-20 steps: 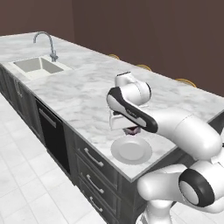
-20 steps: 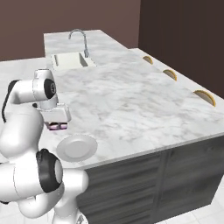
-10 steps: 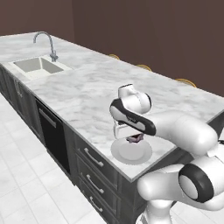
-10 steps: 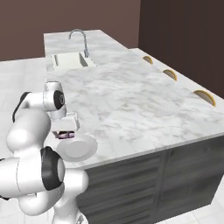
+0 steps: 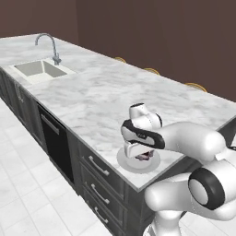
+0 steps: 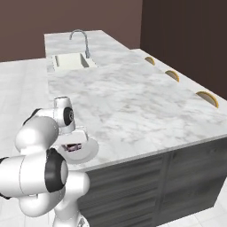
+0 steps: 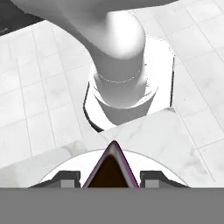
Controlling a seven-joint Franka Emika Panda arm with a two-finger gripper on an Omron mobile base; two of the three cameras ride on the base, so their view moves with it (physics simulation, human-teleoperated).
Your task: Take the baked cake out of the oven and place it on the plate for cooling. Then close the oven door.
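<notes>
marble table (image 5: 92, 99) stretches ahead of me, with the sink (image 5: 39, 70) and faucet (image 5: 48, 46) at its far end, well apart from where i work. near the table's front edge lies the plate (image 5: 126, 161), and my claw (image 5: 142, 156) hangs low over it, just above its surface as far as i can judge. between my fingers (image 7: 65, 178) sits the cake (image 7: 111, 168), a dark reddish-brown wedge pointing up between the two tips in the hand view; the claw is clenched on it, so the cake is in my grasp and directly over the plate (image 6: 88, 150), perhaps touching it, though i cannot tell. by my reckoning the first half of the task is nearly done: the cake is out of the oven and at the plate, and only the release is left there. what remains after that is the second half, closing the oven door, which i judge is not yet done.
</notes>
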